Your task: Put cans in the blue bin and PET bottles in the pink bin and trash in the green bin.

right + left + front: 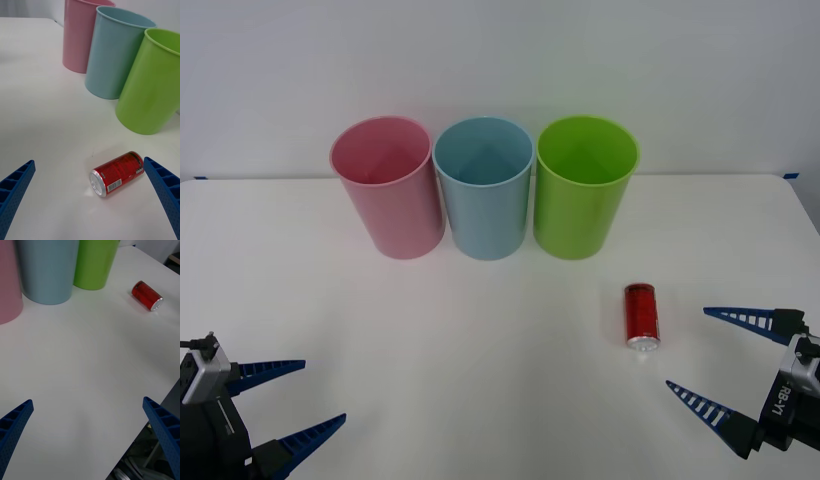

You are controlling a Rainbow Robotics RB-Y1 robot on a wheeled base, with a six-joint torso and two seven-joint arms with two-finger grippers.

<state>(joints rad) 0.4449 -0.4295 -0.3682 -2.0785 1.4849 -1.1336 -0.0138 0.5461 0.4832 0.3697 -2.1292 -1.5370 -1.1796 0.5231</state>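
Lying on its side on the counter (pixel 480 340) near the green bin (pixel 584 190), the red can (pixel 642 316) looks light, rigid, slippery; right gripper (pixel 715 352), jaws apart, should pinch across its middle.

Both grippers wear the same blue plastic fingers: long tapered wedges, ribbed with little open slots along one face and a fine dotted texture on the other, narrowing to a point. The left gripper (pixel 292 400) sits on a black body with a small grey metal block on top, maybe a connector, hard to tell at the frame edge. The right gripper (pixel 700 355) has a black-and-grey wrist housing with white lettering that looks like "RB-Y1" printed sideways.
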